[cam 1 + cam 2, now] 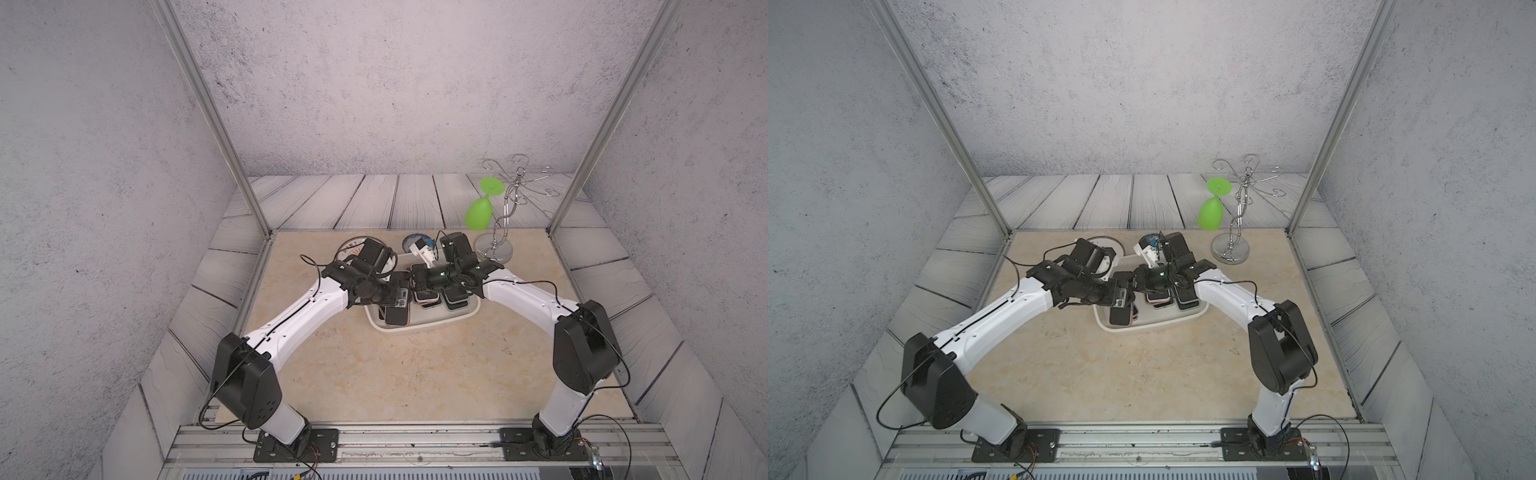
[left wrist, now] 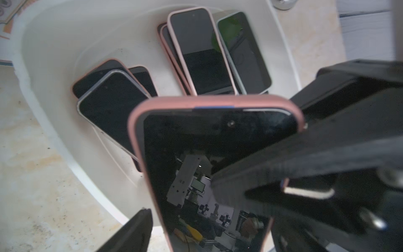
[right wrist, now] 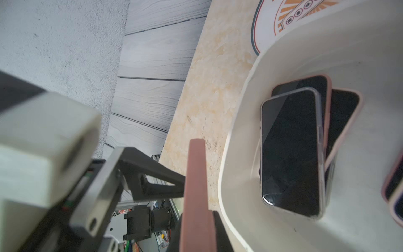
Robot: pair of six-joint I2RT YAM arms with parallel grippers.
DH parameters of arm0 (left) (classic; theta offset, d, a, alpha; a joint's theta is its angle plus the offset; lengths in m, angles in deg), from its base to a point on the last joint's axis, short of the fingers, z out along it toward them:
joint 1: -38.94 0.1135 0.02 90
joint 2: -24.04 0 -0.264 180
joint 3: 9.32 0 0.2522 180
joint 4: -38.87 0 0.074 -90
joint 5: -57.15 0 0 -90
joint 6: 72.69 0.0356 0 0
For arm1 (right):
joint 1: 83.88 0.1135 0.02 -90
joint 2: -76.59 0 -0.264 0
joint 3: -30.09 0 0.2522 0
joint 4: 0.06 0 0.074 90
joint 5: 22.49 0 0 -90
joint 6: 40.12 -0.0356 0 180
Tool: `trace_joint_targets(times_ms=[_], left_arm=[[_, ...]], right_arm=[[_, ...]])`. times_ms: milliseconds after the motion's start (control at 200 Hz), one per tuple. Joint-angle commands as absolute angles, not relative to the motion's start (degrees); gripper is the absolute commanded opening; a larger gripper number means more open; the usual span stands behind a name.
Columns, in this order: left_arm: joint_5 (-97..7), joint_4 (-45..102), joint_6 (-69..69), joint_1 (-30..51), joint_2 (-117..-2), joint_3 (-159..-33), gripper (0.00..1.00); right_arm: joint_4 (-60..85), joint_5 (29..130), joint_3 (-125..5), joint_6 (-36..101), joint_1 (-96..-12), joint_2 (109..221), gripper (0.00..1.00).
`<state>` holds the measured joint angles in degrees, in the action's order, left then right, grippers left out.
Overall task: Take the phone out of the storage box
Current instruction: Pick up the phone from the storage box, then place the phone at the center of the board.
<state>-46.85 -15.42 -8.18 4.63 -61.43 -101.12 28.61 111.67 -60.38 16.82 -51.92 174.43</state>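
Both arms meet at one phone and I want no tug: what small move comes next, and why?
Probably the right gripper should lift the pink-cased phone slightly, away from the storage box. Its jaws are shut on the phone's edge, while the left gripper stands open around it, so nothing else seems to hold it.

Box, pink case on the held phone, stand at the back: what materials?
Box: likely molded plastic, white with a satin finish; seamless rounded walls and a soft sheen. Pink case: probably silicone or soft rubber, matte; no glare on its rim. Stand: metal, chrome-looking; mirror-bright base and thin bent wire arms.
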Motion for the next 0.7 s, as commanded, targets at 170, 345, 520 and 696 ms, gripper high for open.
trace_joint_targets(times_ms=[170, 345, 520, 696], left_arm=[[-46.4, -17.4, -5.1, 17.0, -44.3, -97.1, 0.98], [-49.2, -14.5, -6.0, 17.0, -46.0, -93.6, 0.98], [-50.9, -11.8, -7.2, 16.8, -47.7, -92.5, 0.98], [-51.1, -10.1, -7.2, 16.5, -49.2, -91.3, 0.98]], right_arm=[[27.9, 113.3, -34.0, 14.7, -53.1, 158.1, 0.00], [13.8, 113.2, -25.0, 6.3, -49.4, 160.1, 0.00], [7.6, 111.8, -23.4, 2.4, -46.1, 163.1, 0.00], [3.1, 108.8, -22.4, -0.5, -44.3, 168.3, 0.00]])
